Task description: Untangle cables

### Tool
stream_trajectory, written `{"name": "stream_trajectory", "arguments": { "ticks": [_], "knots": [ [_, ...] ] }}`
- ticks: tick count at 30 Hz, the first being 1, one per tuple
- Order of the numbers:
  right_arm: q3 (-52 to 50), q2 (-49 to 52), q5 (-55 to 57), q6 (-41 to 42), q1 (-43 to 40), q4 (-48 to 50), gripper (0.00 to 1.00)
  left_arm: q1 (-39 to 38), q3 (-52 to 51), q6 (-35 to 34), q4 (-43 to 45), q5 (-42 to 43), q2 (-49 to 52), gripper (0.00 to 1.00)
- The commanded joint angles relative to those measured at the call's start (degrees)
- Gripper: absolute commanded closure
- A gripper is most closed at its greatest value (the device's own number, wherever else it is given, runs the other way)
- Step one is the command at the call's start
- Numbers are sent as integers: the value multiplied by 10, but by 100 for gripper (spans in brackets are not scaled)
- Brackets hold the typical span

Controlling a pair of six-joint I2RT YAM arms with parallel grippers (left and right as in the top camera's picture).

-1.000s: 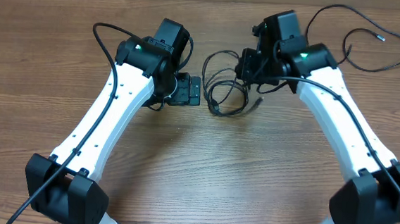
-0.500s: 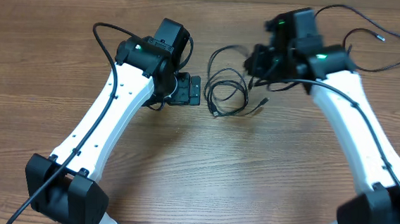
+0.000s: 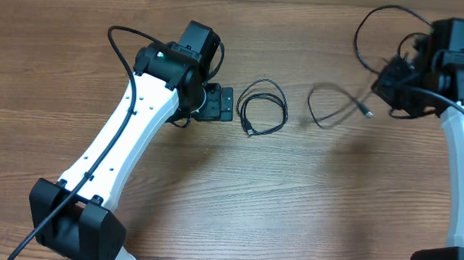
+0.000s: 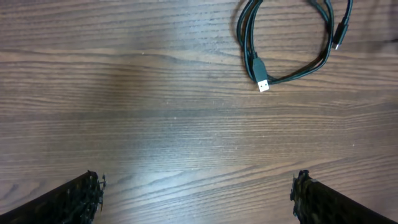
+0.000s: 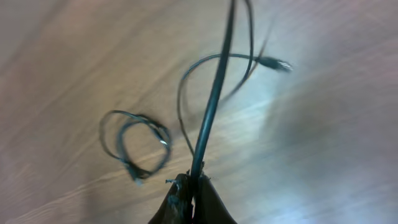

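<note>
Ahead of the left tool (image 4: 196, 193) (jaws spread) lies the coiled cable (image 4: 256, 67).

The wooden table (image 3: 235, 204) shows brown grain running across. A coiled black cable (image 3: 284, 113) lies flat on it, its USB plug (image 4: 262, 83) resting on the wood
</note>
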Motion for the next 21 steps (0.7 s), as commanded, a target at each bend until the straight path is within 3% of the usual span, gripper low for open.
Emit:
{"name": "stream_trajectory", "arguments": {
  "ticks": [1, 7, 12, 18, 21],
  "knots": [
    [6, -5, 30, -8, -5, -16, 96, -1, 0, -8, 6, -3, 4, 0],
    [2, -5, 33, -16, -5, -22, 96, -1, 0, -8, 3, 1, 4, 0],
    [2, -4, 33, -16, -5, -21, 66, -1, 0, -8, 5, 11, 4, 0],
    [2, -4, 33, -16, -4, -21, 57, -1, 0, -8, 5, 12, 4, 0],
    [2, -4, 30, -16, -4, -20, 34, -1, 0, -8, 5, 12, 4, 1]
  ]
}}
